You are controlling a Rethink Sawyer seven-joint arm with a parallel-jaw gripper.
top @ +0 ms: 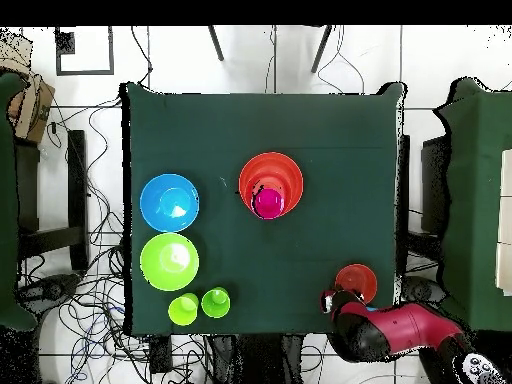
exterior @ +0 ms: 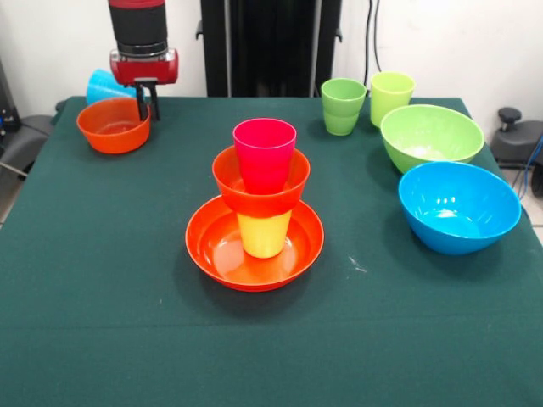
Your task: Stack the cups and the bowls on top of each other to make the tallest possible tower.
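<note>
one sky blue cup (exterior: 103, 86) is mostly hidden from you: in the front view it lies tipped on its side behind the small orange bowl (exterior: 114, 125) and the gripper (exterior: 148, 108), so only part of its wall shows, and from overhead you can make out only a sliver of it beside the gripper. the arm (top: 398, 332) is cut off at the top of the front view.

the tower (exterior: 259, 203) stands near the middle of the green table (exterior: 102, 288). its base is the wide orange bowl (exterior: 254, 243), which holds an upright yellow cup (exterior: 264, 232); on that cup sits another small orange bowl (exterior: 260, 181), and a pink cup (exterior: 265, 153) stands upright inside it. from overhead you see only the pink cup's mouth (top: 267, 202) ringed by orange.

the small orange bowl at the far corner looks empty. on the other side, the large lime green bowl (exterior: 431, 136) and the large blue bowl (exterior: 459, 206) sit just beside each other, both empty. behind them you have a light green cup (exterior: 343, 107), which looks like two nested, and a yellow-green cup (exterior: 391, 97) beside it, both upright.

the claw hangs over the far rim of the small orange bowl, its two dark fingers (exterior: 141, 102) set narrowly apart with a slim gap between them. you cannot tell whether the tips touch the rim.
</note>
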